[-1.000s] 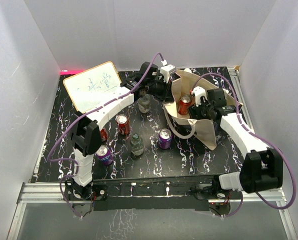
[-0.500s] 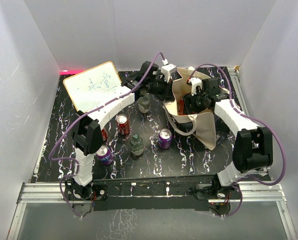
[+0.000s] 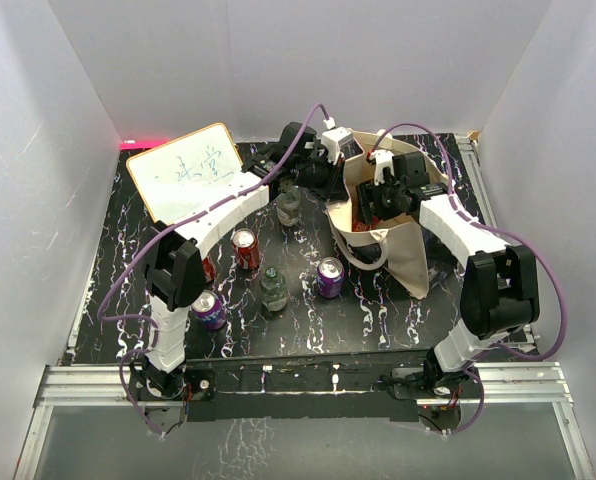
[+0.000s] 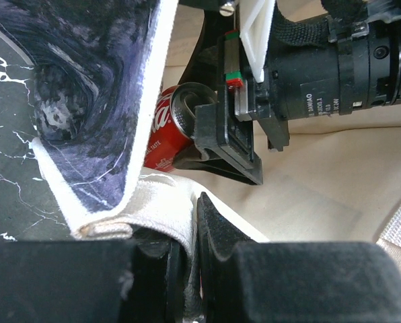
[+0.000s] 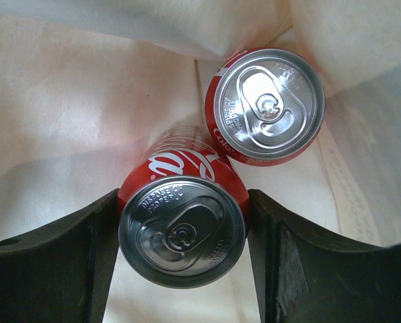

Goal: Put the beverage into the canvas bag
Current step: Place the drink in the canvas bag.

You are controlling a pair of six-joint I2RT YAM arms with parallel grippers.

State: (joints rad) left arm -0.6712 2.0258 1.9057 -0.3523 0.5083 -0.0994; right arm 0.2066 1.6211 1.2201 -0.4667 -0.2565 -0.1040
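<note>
Beverage: red cola can (image 5: 181,232), one item, held between the jaws of the right gripper (image 5: 181,202), lid end toward the wrist.

Change noted: over the last second the right arm has moved this can sideways, at about the same height; it is now inside the canvas bag, with beige cloth on every side of the jaws. By my reckoning the placing is nearly done, with only release and withdrawal left. Whether the can's base touches the bag floor, I cannot tell.

Right jaws: nearly three-quarters spread, pressed to the can's two sides.

Second red can (image 5: 268,108): just beyond the jaws, already in the bag.

Left gripper (image 4: 187,229): jaws almost closed, pinching the bag's rim and holding its mouth open.
</note>
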